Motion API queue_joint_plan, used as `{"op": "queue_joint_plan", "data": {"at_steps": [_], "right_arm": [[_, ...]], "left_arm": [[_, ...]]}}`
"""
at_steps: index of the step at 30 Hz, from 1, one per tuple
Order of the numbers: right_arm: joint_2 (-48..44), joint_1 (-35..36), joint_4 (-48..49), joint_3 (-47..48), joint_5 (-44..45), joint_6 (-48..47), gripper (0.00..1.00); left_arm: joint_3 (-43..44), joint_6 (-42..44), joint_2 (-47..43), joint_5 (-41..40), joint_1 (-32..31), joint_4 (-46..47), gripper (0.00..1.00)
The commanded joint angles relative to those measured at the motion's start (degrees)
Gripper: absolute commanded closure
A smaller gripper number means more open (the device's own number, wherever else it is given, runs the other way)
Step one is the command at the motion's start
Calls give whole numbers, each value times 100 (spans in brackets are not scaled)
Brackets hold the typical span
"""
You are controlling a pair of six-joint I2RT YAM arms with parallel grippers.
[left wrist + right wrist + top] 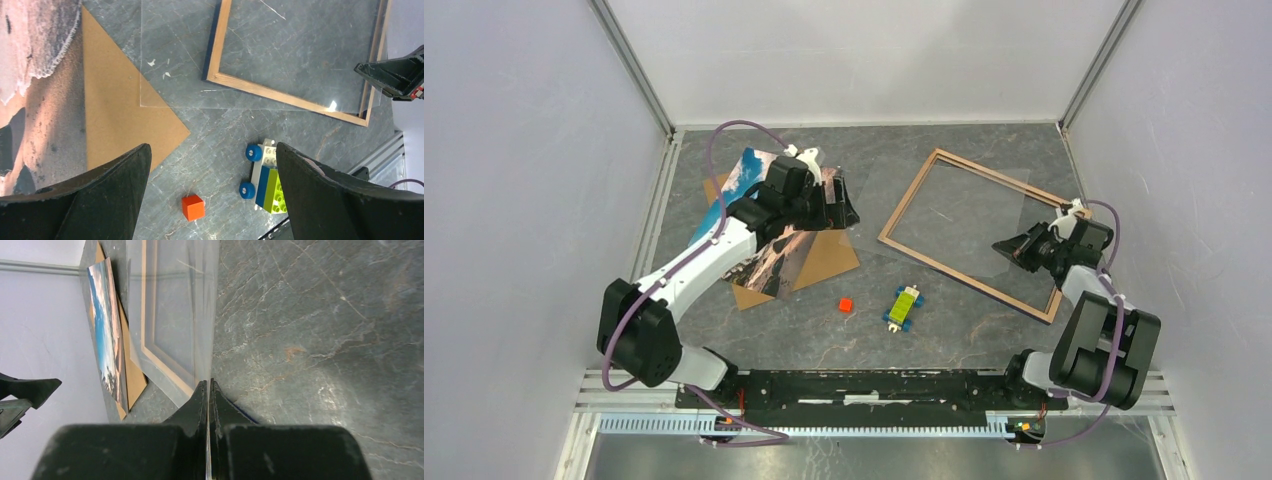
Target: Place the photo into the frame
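Black left fingers point(100, 200) wide near photo point(749, 175) | right fingers point(192, 412) pinch clear sheet point(964, 215)

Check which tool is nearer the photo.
Left. The left tool hangs open above the photo, by its right edge. The right tool, shut on the clear sheet, is at the far right side of the frame.

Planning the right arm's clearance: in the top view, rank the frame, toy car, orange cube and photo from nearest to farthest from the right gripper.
From the right gripper, shut on the clear sheet:
1. frame, right side, under the gripper.
2. toy car, centre front.
3. orange cube, just left of the car.
4. photo, far left.
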Motion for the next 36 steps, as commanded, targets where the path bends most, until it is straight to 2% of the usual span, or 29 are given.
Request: {"op": "queue_joint_plan", "data": {"at_steps": [1, 6, 10, 18, 24, 36], "right_arm": [[-196, -303, -64, -20, -187, -425, 100], [-259, -616, -277, 43, -182, -521, 100], [-205, -806, -428, 181, -185, -628, 100], [-176, -1038, -886, 434, -25, -951, 100], [-347, -1211, -959, 403, 80, -960, 100], [-514, -1393, -780, 222, 180, -723, 100]], "left_arm": [[248, 140, -187, 228, -140, 74, 0], [599, -138, -211, 620, -180, -292, 0], [290, -311, -508, 897, -185, -36, 0], [-152, 490, -726, 71, -380, -280, 0], [-111, 582, -676, 66, -588, -375, 0], [-138, 582, -705, 5, -608, -366, 0]]}}
